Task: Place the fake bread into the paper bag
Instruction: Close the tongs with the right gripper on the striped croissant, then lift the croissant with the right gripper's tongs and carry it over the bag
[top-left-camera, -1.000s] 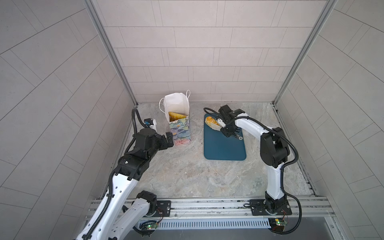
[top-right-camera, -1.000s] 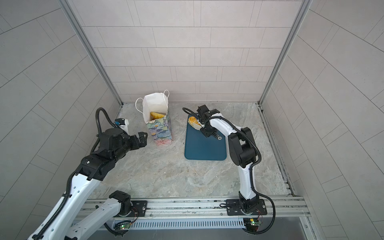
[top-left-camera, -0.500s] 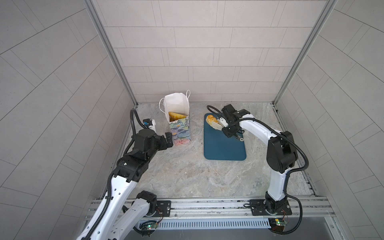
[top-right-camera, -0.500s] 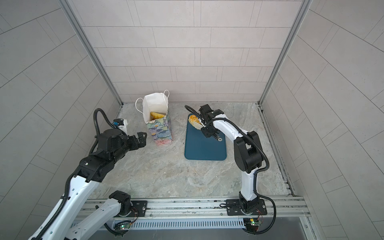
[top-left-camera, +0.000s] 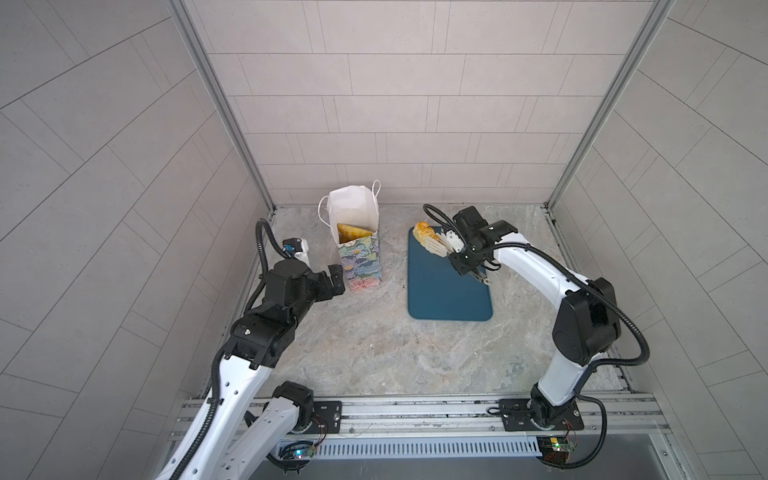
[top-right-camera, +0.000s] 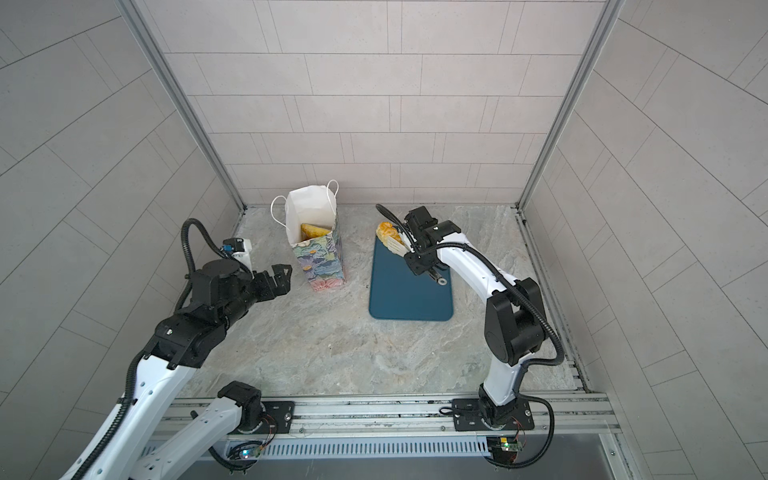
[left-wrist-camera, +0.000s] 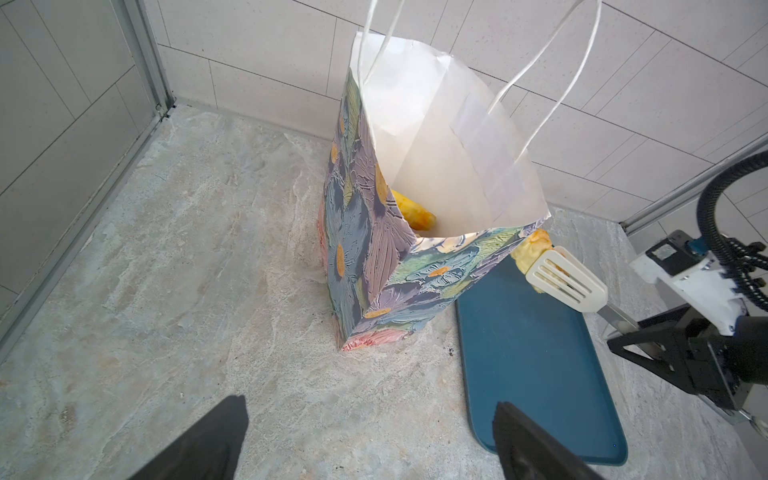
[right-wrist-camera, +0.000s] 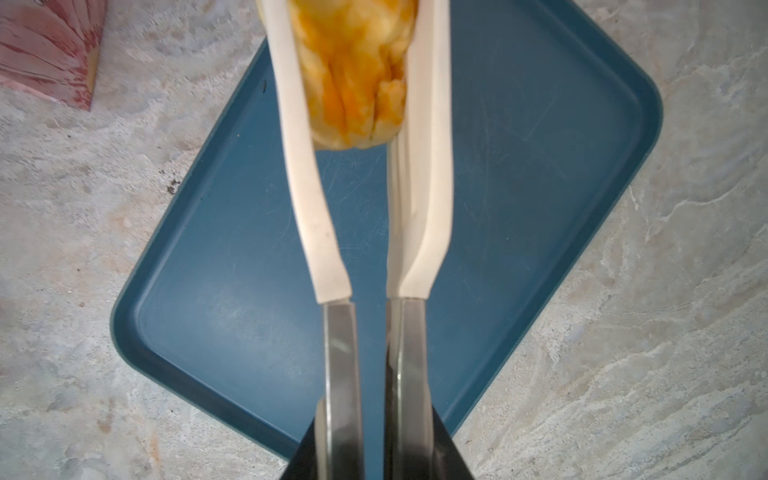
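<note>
Your right gripper is clenched on the steel handles of the white tongs. The tong blades pinch one fake bread at the far end of the teal tray. Your left gripper is spread wide near the upright paper bag (another pastry lies inside), not touching it.

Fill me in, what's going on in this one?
The right gripper is shut on white-tipped metal tongs, which pinch a glossy golden toy pastry at the far end of the flat teal tray. The left gripper hangs open beside the tall flower-print paper bag, touching nothing. The bag stands upright with at least one yellow pastry inside. The pinched pastry is not yet in it.
</note>
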